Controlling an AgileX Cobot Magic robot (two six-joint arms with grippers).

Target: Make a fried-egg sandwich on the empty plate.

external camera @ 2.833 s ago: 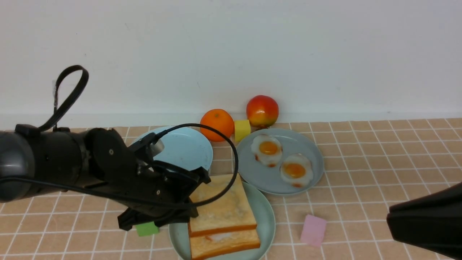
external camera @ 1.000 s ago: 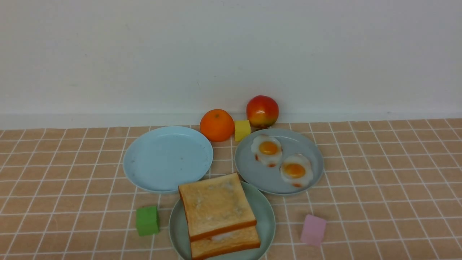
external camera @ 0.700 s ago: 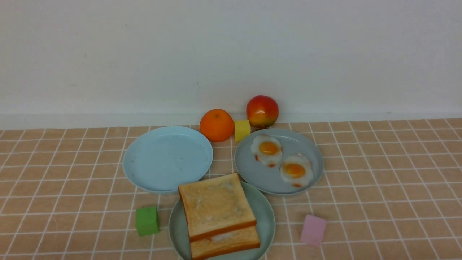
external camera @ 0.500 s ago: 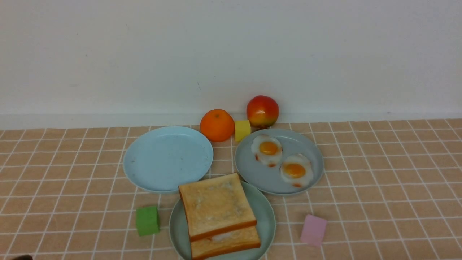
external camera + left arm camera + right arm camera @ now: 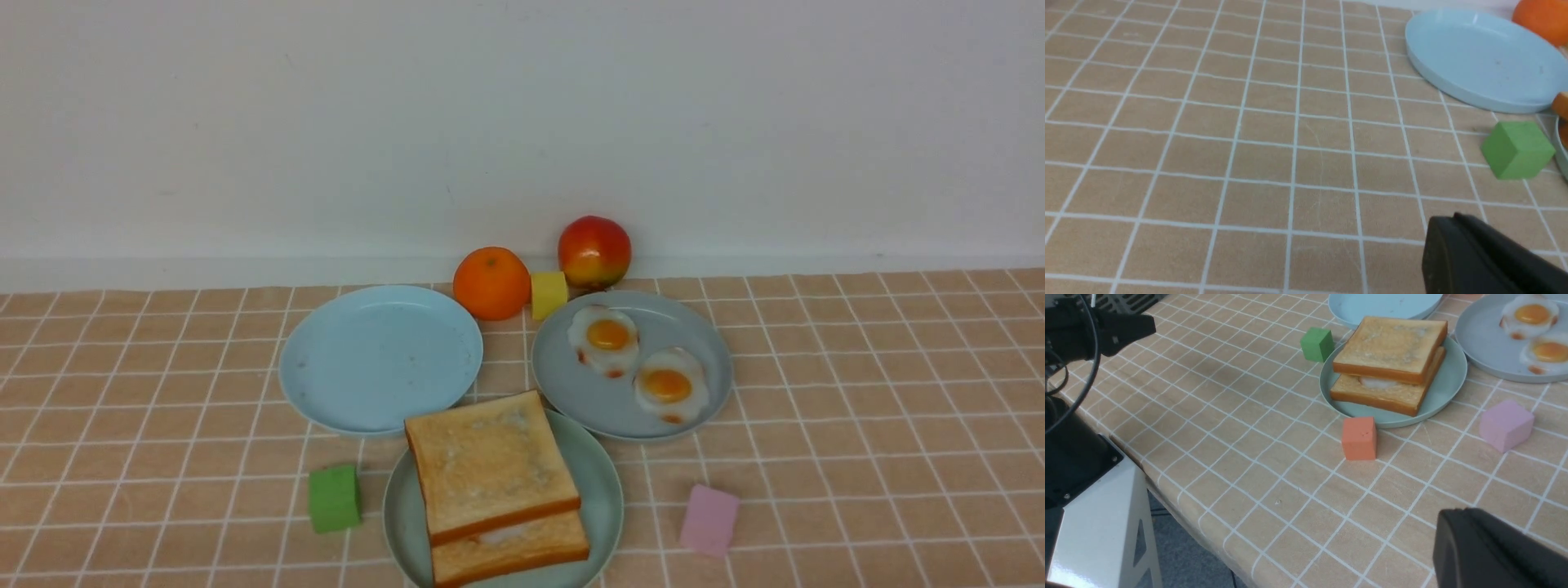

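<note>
The sandwich lies on the mint-green plate at the front centre. A top toast slice rests on a bottom slice, and a white sliver of fried egg shows between them. The right wrist view shows the same stack on the plate. Neither gripper is in the front view. My left gripper is shut and empty over bare table, left of the plates. My right gripper is shut and empty, near the table's front edge.
A sky-blue plate is bare. A grey-blue plate holds two fried eggs. An orange, a yellow cube and an apple stand behind. A green cube, a pink cube and an orange-red cube flank the mint plate.
Both arms have left the front view; the left gripper was beside the top toast 2.8 s ago. The sandwich has stayed still over the last second.
</note>
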